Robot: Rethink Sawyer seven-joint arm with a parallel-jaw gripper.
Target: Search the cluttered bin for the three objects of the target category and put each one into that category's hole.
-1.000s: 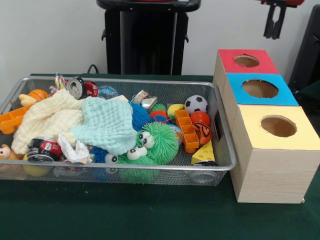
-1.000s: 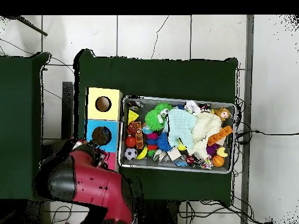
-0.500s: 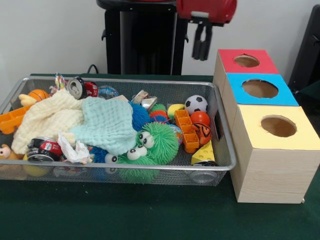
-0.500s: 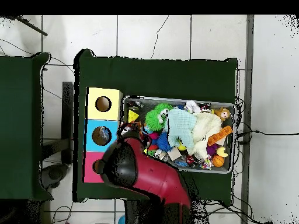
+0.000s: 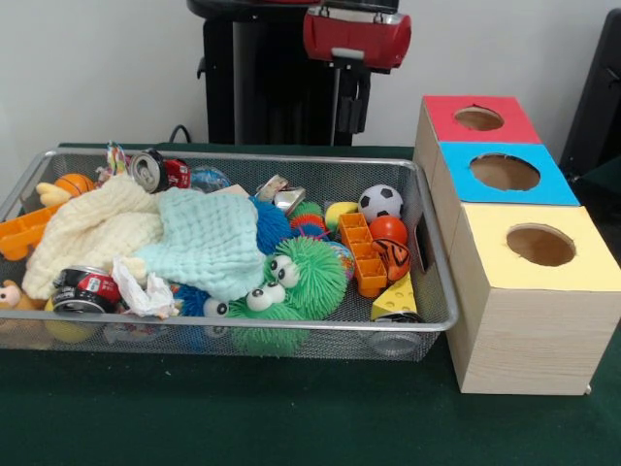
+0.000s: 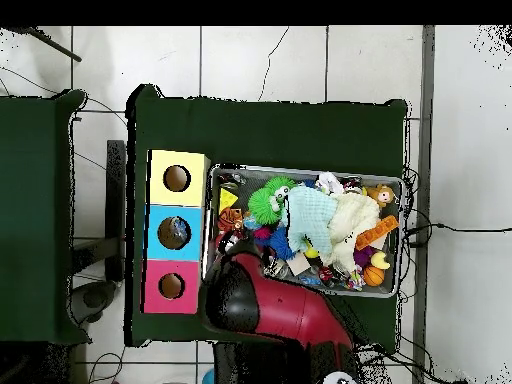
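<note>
From the front, the gripper (image 5: 353, 105) has shifted left, away from the red-topped box (image 5: 477, 118), and now hangs above the wire bin's (image 5: 434, 254) far rim; its fingers are closed. The soccer ball (image 5: 380, 202) lies unmoved.

Overhead, the red arm (image 6: 265, 305) now covers the bin's near-left corner beside the red-topped box (image 6: 171, 286).

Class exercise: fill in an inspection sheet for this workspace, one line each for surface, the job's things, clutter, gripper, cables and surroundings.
Surface: green table, bare in front of the bin.
Job's things: wire bin packed full; three boxes beside it with red hole, blue hole, yellow hole, something blue and white showing in the blue one.
Clutter: mint cloth and cream cloth cover toys; green fuzzy toy, soccer ball, cans.
Gripper: gripper hangs above the bin's far edge; shut.
Cables: black cables on the floor.
Surroundings: tiled floor, white wall.
</note>
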